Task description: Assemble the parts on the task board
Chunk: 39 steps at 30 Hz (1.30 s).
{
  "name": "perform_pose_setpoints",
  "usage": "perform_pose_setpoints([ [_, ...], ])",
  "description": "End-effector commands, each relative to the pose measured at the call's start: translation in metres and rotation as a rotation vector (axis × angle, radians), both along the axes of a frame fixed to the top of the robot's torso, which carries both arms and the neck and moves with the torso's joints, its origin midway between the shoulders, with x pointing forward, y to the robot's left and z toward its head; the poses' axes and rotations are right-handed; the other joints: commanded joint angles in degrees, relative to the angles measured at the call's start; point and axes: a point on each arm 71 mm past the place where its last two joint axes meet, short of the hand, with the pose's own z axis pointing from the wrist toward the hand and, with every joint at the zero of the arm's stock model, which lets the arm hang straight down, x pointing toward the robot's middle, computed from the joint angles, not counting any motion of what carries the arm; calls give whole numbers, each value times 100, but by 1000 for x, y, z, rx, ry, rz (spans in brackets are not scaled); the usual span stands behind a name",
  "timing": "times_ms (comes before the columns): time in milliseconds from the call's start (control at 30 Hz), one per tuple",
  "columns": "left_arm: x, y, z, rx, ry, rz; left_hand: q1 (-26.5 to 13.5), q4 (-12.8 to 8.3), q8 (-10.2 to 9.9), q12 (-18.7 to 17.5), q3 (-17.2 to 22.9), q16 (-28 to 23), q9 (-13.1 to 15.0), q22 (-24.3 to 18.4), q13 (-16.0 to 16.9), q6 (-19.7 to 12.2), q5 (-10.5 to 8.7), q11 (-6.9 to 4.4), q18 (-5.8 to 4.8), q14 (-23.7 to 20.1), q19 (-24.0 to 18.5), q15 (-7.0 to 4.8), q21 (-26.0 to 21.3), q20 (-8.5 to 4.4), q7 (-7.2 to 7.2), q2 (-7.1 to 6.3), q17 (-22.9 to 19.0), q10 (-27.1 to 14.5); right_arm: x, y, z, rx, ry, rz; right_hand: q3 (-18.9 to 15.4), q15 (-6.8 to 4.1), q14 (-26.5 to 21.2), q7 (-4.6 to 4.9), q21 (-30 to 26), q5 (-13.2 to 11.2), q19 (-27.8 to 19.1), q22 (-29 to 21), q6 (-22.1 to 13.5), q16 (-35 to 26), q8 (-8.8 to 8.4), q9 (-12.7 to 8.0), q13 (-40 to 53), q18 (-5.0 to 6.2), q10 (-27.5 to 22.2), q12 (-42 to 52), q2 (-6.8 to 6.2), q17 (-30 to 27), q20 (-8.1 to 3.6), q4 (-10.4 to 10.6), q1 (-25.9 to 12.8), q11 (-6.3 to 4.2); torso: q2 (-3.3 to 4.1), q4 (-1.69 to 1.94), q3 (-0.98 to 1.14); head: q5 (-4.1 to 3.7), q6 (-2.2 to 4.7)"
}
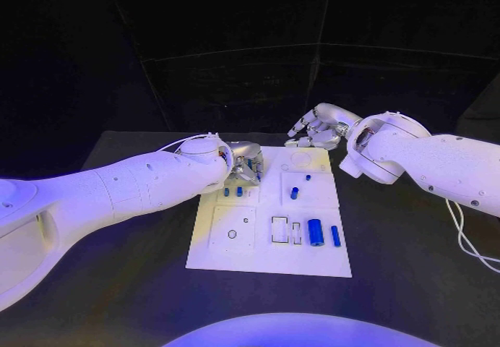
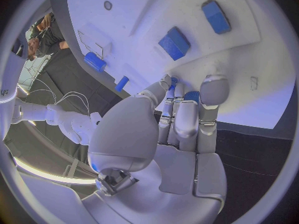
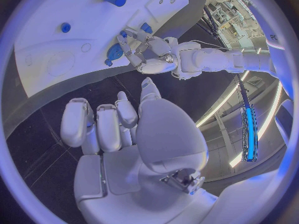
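Dim room, bluish overhead light, wrist views bend edges.

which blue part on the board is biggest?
The fat blue cylinder near the board's front edge, right of the rectangular slot. It's thicker and longer than the slim one beside it and the others farther back.

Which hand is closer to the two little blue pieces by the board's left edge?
Left. The left hand hangs right above those blue pieces; the right hand is off past the board's far edge.

Small blue parts (image 1: 315, 232) lie scattered on the white task board (image 1: 269, 262).
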Motion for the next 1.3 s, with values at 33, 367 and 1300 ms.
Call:
perform_pose_setpoints([
  [33,-2,3,-9,27,26,1,67,-30,-15,-15,102,27,-5,47,-18,37,10,5,-72,62,18,-41,44,-21,19,65,-1,53,0,1,1,2,-1,8,-36,-31,170,-4,-26,30,-29,-6,-33,-32,26,-7,-5,58,-44,-20,43,-8,-11,9,16,6,-6,7,-4,0,3],
  [367,-6,9,-1,-76,-18,-20,-37,-130,-101,-143,351,71,-40,133,-78,86,9,31,-90,65,14,-20,114,-16,50,19,-24,119,0,0,1,1,-2,5,-42,-32,173,-5,-29,52,-28,-8,-33,-31,32,-6,-2,59,-40,-14,55,-3,-12,7,31,4,-8,13,-4,20,62],
  [1300,-2,75,31,-178,29,67,-147,-185,-145,-227,469,85,-48,215,-82,156,8,38,-100,54,8,-12,175,-8,59,-58,-80,193,2,-4,1,-1,-2,-4,-44,-33,173,-6,-28,55,-26,-6,-32,-34,33,-6,-5,58,-42,-17,60,-6,-12,7,34,4,2,-2,-6,126,66],
])
